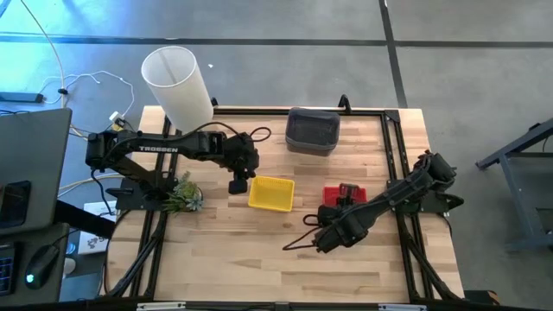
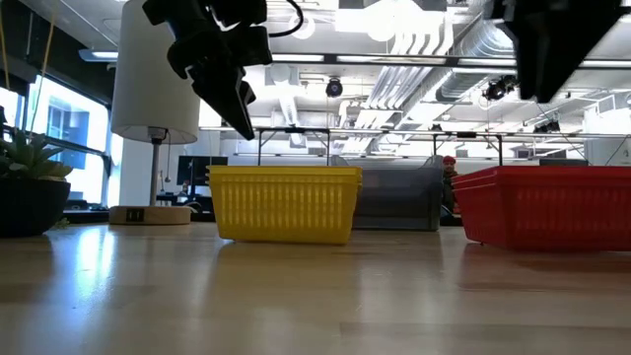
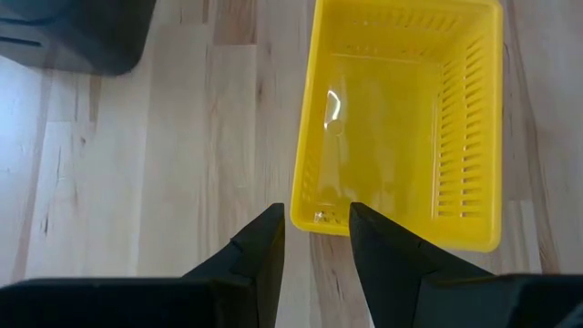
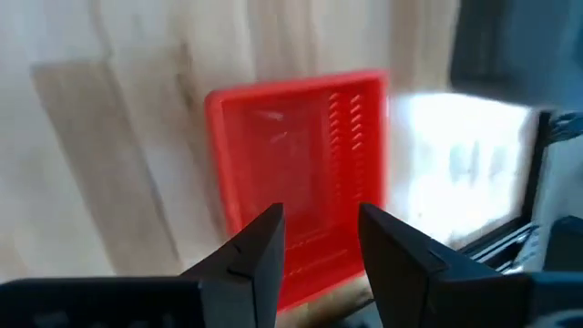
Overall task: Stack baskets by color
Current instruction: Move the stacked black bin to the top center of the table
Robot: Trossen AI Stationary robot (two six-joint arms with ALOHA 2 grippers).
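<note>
Here right gripper (image 4: 317,241) hangs open above red basket (image 4: 296,173).

A lab or open workshop floor inside an industrial-style office building. The low view looks past the wooden table (image 1: 259,259) into a wide hall with exposed white ducts and pipes (image 2: 434,44) overhead and strip lights. From above, a grey concrete floor (image 1: 259,52) surrounds the table, with a computer mouse (image 1: 34,278) at eight o'clock and loose cables (image 1: 86,82) at ten o'clock.
</note>
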